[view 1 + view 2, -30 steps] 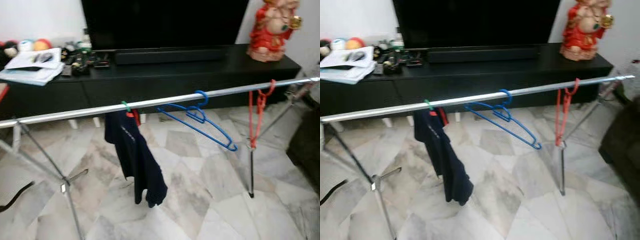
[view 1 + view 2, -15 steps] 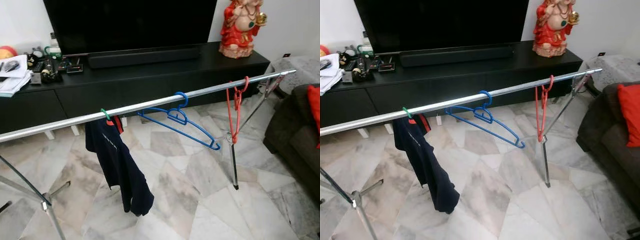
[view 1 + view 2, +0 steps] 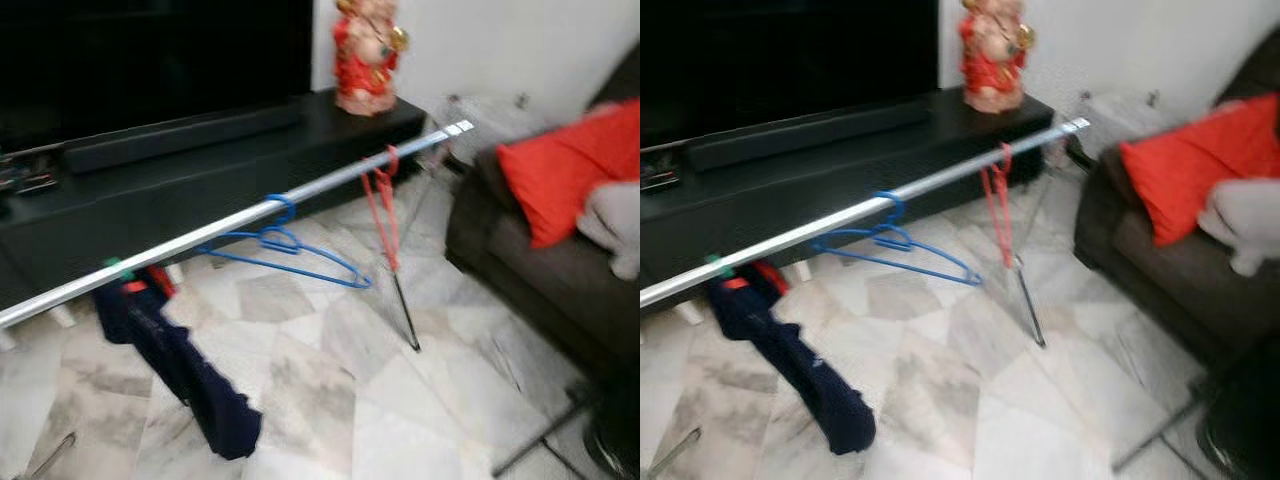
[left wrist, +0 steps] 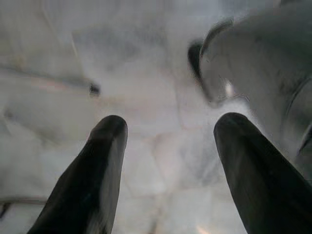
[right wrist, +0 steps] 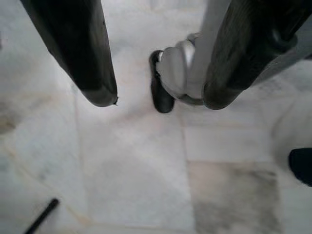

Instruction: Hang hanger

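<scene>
1. Blue hanger [image 3: 285, 247] hangs by its hook from a silver drying rail [image 3: 200, 237] that crosses the room on a slant, higher toward the robot's right.
2. Red hanger [image 3: 383, 205] hangs on the same rail further to the right, near the rail's end, apart from the blue one.
3. Dark navy garment [image 3: 175, 365] droops from a green-hooked hanger [image 3: 113, 268] at the rail's lower, left part, its bottom end close to the marble floor [image 3: 320, 400]; whether it touches cannot be told.
4. Behind the rail stands a long black counter [image 3: 200, 175] carrying a soundbar [image 3: 180, 137], a television [image 3: 150, 50] and a red figurine [image 3: 366, 55] at its right end.
5. Dark sofa [image 3: 540, 270] with a red cushion [image 3: 565, 165] sits on the right side of the room, well apart from the hangers.
6. Left hand [image 4: 168, 131] points down at the marble floor, its two black fingers [image 4: 105, 161] spread wide with nothing between them.
7. Right hand [image 5: 158, 95] likewise faces the floor, fingers [image 5: 83, 53] parted and holding nothing, with the robot's silver foot [image 5: 178, 68] below it.
8. Head views are blurred.
</scene>
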`<state>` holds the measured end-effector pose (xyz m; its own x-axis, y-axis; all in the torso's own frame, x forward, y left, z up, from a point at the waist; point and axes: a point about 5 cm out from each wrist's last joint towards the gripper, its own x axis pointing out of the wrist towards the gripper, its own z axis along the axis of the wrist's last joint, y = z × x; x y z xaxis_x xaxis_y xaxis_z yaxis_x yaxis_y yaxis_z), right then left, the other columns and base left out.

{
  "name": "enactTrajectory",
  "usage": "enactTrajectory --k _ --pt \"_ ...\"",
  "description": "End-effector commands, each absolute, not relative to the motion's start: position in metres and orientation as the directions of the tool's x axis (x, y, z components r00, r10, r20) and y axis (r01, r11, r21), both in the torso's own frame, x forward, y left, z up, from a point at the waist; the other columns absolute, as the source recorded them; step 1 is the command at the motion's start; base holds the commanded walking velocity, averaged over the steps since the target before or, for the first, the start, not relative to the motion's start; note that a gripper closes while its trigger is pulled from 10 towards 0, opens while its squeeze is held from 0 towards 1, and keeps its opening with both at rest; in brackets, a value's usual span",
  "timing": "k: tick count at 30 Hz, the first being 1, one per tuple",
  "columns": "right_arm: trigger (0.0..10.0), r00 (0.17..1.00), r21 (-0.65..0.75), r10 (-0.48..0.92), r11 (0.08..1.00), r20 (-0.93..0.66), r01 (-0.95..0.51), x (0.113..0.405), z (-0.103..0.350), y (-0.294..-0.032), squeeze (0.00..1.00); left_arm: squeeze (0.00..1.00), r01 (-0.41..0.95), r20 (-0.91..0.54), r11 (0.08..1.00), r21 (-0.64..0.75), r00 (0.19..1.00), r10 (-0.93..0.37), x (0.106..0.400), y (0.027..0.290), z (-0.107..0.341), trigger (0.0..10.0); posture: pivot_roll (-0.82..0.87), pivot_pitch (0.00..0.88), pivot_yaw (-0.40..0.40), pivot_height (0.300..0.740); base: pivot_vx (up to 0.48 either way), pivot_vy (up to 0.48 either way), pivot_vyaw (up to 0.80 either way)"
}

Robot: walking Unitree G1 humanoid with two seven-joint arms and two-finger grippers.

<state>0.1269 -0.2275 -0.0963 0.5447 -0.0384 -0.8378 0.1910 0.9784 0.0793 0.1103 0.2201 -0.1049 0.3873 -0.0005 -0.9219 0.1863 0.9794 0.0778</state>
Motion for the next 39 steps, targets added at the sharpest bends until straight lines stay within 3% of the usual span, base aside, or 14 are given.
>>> enactTrajectory --k 1,39 --pt "10.0 0.549 0.094 -0.024 0.978 -0.836 0.186 0.1293 -0.0967 -0.2220 0.00 0.00 0.173 -0.932 0.982 0.079 0.362 0.011 0.1013 0.2247 -0.1065 10.0 -0.06 0.088 0.015 0.740 0.000 0.000 -0.76" --pt "10.0 0.560 0.097 -0.023 0.978 -0.828 0.184 0.1309 -0.0958 -0.2221 0.00 0.00 0.183 -0.930 0.980 0.079 0.367 0.007 0.1025 0.2245 -0.1061 10.0 -0.05 0.105 0.010 0.740 0.000 0.000 -0.72"
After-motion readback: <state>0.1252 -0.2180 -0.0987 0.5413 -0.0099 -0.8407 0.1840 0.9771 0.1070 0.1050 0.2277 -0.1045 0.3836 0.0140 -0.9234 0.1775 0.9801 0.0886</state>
